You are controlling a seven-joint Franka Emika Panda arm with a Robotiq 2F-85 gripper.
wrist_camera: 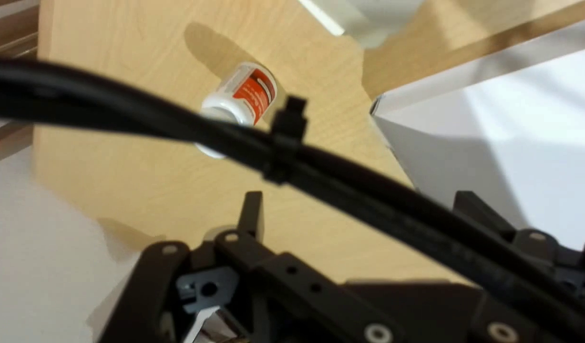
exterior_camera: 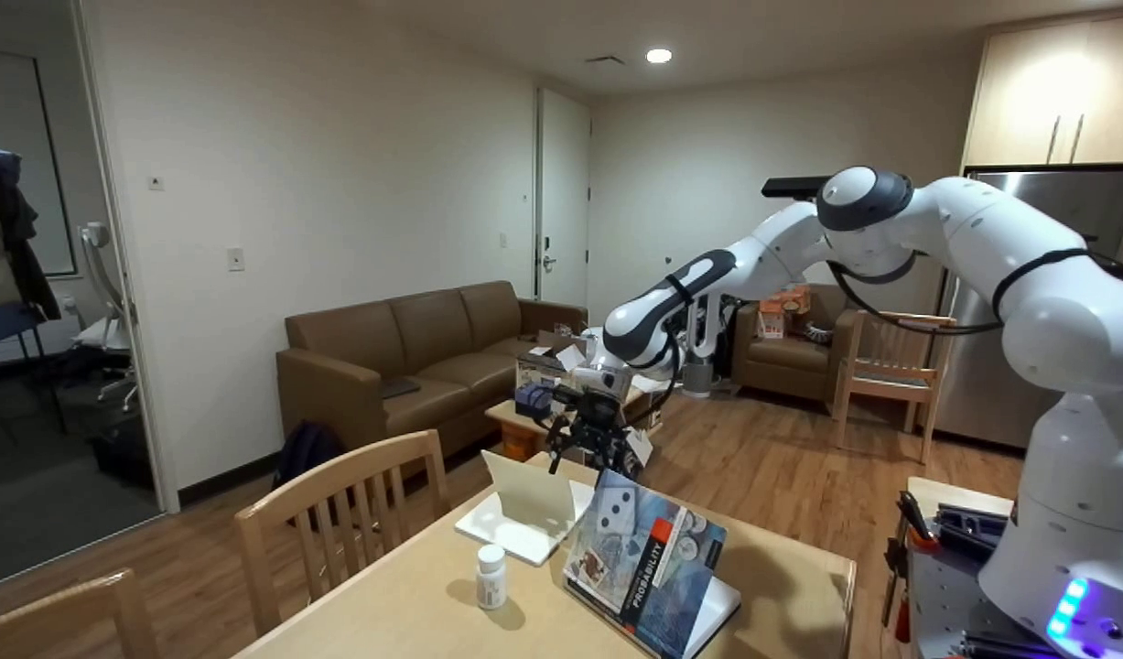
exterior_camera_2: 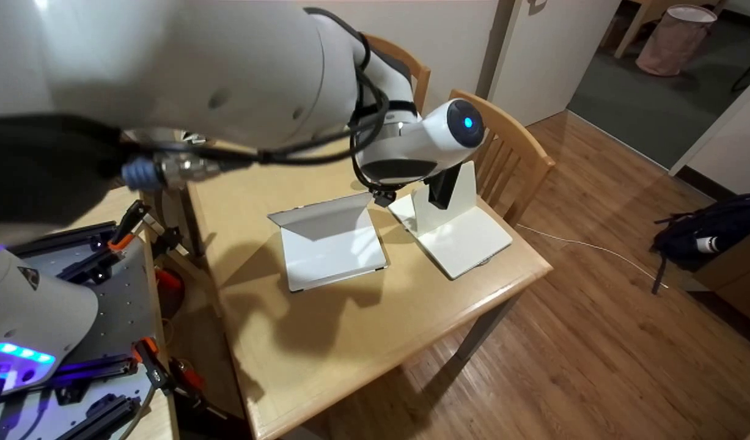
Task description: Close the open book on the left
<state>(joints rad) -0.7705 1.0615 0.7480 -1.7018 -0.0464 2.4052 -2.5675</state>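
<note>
The book point(exterior_camera: 648, 567) stands open on the table in both exterior views. Its blue printed cover is raised at a slant over its white pages point(exterior_camera_2: 332, 247). My gripper point(exterior_camera: 593, 458) hangs beyond the book and the cream book. In an exterior view the wrist mostly hides it, and a black part point(exterior_camera_2: 445, 186) shows before the cream book's raised cover. In the wrist view the gripper point(wrist_camera: 364, 205) is open and empty, fingers wide apart. A cable crosses that view. The right finger overlaps a white surface point(wrist_camera: 535, 143) with a dark corner, seemingly the book.
A second, cream-white book lies open beside the blue one, its cover upright. A white bottle point(exterior_camera: 491, 577) stands near both, and it also shows in the wrist view point(wrist_camera: 254, 93). Wooden chairs point(exterior_camera: 341, 513) line a side of the table point(exterior_camera_2: 326, 366).
</note>
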